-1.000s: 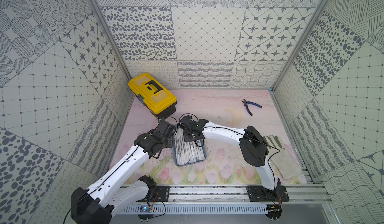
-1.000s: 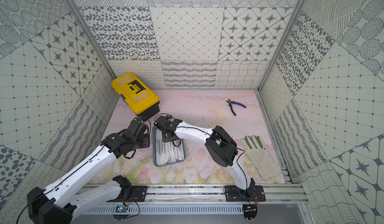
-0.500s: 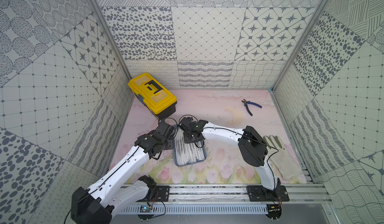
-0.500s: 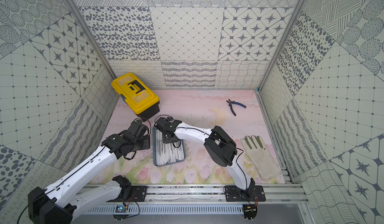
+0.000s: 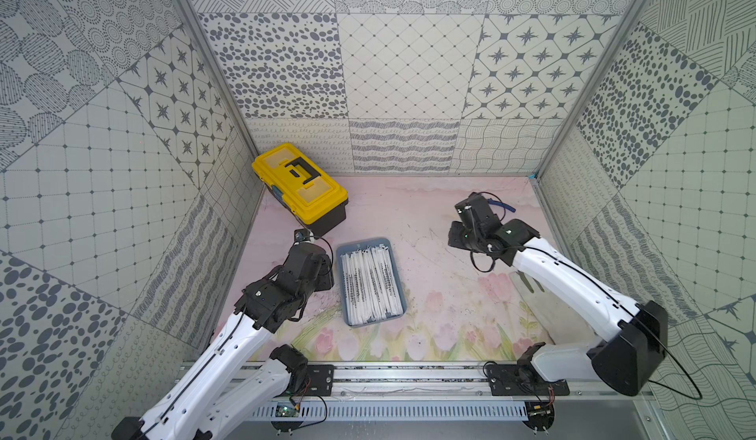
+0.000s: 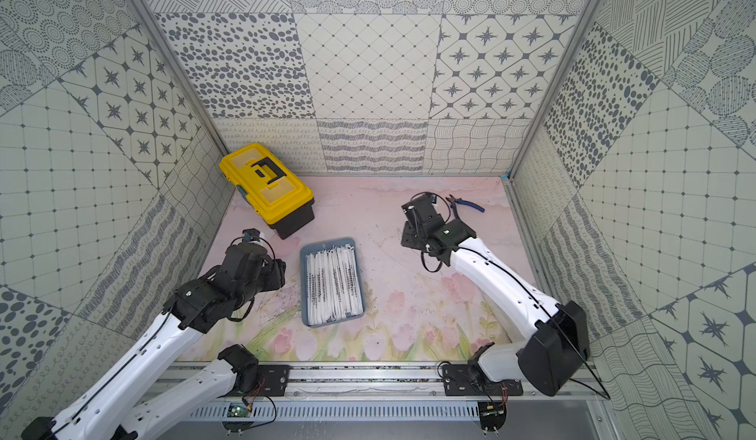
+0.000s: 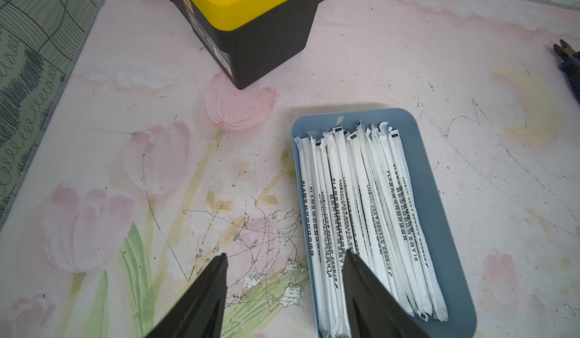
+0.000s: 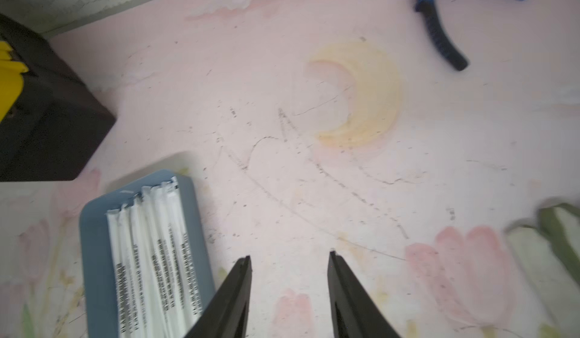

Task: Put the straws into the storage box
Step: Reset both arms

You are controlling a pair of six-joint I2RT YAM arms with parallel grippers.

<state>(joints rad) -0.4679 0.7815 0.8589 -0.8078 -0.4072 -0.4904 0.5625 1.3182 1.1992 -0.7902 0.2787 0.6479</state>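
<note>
I'm seeing the straws [image 5: 370, 282] lying in the storage box [image 5: 362, 241]. The left gripper [image 7: 285, 253] and right gripper [image 8: 290, 255] are hanging partly open and empty, so I'm judging only pulling clear is left.

White arms [image 5: 572, 284], black joints [image 5: 626, 352], black end effectors [image 7: 285, 253] (cables [image 5: 482, 270] looped).

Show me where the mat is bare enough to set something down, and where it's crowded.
Bare: the mat between yellow toolbox and pliers; the stretch between storage box and right arm; the strip between box and rail. Crowded: left gripper beside the box, glove under the right arm.
</note>
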